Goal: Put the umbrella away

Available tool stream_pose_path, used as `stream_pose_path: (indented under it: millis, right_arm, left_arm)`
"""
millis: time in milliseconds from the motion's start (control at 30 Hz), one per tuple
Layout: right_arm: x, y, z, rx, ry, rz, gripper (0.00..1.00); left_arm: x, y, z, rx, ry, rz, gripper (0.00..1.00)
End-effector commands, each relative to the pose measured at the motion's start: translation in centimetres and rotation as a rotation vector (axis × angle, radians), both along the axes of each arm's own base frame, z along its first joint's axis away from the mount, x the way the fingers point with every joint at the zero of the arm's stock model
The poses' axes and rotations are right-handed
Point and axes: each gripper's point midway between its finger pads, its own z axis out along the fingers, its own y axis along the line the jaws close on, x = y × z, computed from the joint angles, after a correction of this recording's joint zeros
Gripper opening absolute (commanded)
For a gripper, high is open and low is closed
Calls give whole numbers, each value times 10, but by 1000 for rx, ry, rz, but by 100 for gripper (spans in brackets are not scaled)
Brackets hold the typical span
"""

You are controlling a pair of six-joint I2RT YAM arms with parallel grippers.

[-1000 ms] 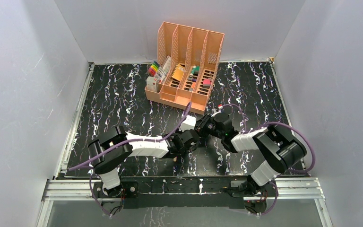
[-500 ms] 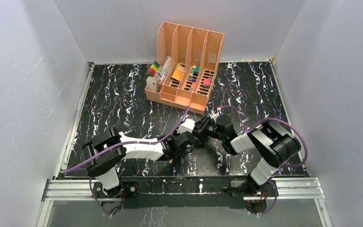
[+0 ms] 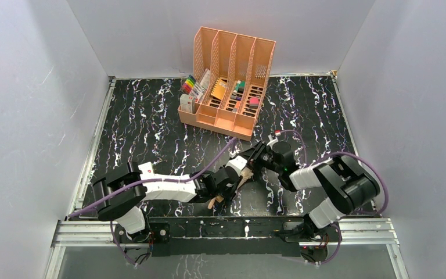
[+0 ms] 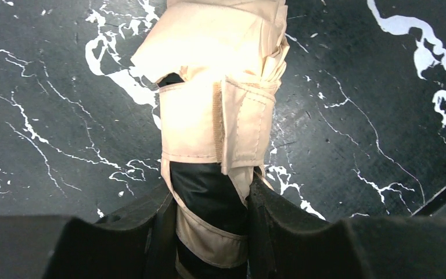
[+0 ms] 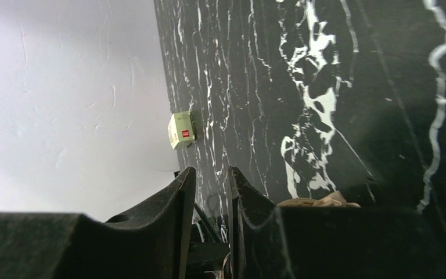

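Umbrella: compact folded umbrella (image 4: 220,110) in tan fabric with a black panel, bundled tight and wrapped by a stitched tan strap.
Location: near the front edge of the black, white-veined marbled surface (image 3: 139,128), between the 2 arm ends and well apart from the organizer; cannot tell whether resting on the surface or lifted off it.
Left fingers: left gripper (image 4: 212,192) clamped on the umbrella's black section, 1 finger on each side, both touching fabric.
Right fingers: right gripper (image 5: 210,171) parted by a narrow gap, with nothing seen between; just beside the left gripper in the top view.
Hidden on the umbrella: handle and ribs not visible; far end of the bundle cut off by the top of the left wrist view, near end lost between the fingers.
Top view: umbrella almost wholly covered by the 2 wrists, only small tan bits showing under them.
Right wrist view: a crumpled tan edge low in frame beside 1 finger, too little shown to tell which part.
Organizer: peach plastic file organizer (image 3: 204,55) with 4 upright slots and low front trays, at the back of the surface; contents too small to identify beyond coloured markers at its left end.
Box: small cream box (image 5: 181,130) with a red mark, at the foot of the white wall (image 5: 64,87).
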Motion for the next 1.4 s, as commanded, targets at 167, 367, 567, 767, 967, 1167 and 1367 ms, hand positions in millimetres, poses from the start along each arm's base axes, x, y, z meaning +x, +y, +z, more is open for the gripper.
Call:
stream_pose_path:
  millis: [167, 367, 567, 767, 967, 1167, 1367]
  right_arm:
    - [6, -59, 7, -327, -119, -144, 36]
    - [-25, -56, 37, -316, -247, 8, 34]
    - [-55, -47, 56, -156, -280, 88, 19]
    - [-68, -43, 50, -142, -181, 142, 0]
    - [-81, -35, 47, -105, -146, 224, 0]
    - [-80, -36, 46, -108, -132, 208, 0]
    - [-76, -35, 38, -123, -102, 196, 0]
  left_arm:
    - [-44, 24, -31, 48, 235, -115, 0]
    - [-45, 9, -22, -30, 277, -184, 0]
    - [-40, 5, -22, -75, 322, -186, 0]
    - [-37, 2, -24, -64, 339, -195, 0]
    - [-34, -3, -24, -65, 337, -193, 0]
    - [-34, -4, -27, -55, 347, -193, 0]
    - [-34, -6, -28, -55, 352, -193, 0]
